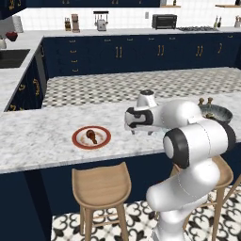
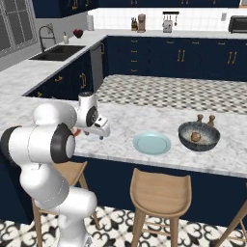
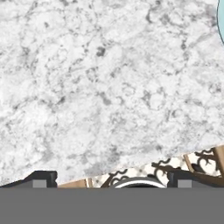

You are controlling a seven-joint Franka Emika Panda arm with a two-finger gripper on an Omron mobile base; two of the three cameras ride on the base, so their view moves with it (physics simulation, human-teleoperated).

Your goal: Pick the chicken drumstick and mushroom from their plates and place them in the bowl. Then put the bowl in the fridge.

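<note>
The chicken drumstick (image 1: 91,136) lies on the white plate with the red-orange rim (image 1: 104,141) at the left of the marble counter. In the dark-grey bowl (image 2: 212,141) at the right sits the mushroom (image 2: 195,137). The pale blue plate (image 2: 152,143) is bare, and its edge (image 3: 221,17) also shows in the hand view. My gripper (image 1: 128,126) (image 2: 102,133) hangs over bare marble between the two plates, pointing down. It is open, and its fingertips (image 3: 43,177) stand wide apart with nothing between them. The fridge is out of view.
Two small wooden shakers (image 2: 205,118) stand just behind the bowl. Wooden stools (image 1: 100,186) (image 2: 161,193) are tucked under the counter's front edge. A sink (image 2: 60,52) is set in the side counter to the left. Navy cabinets line the back wall.
</note>
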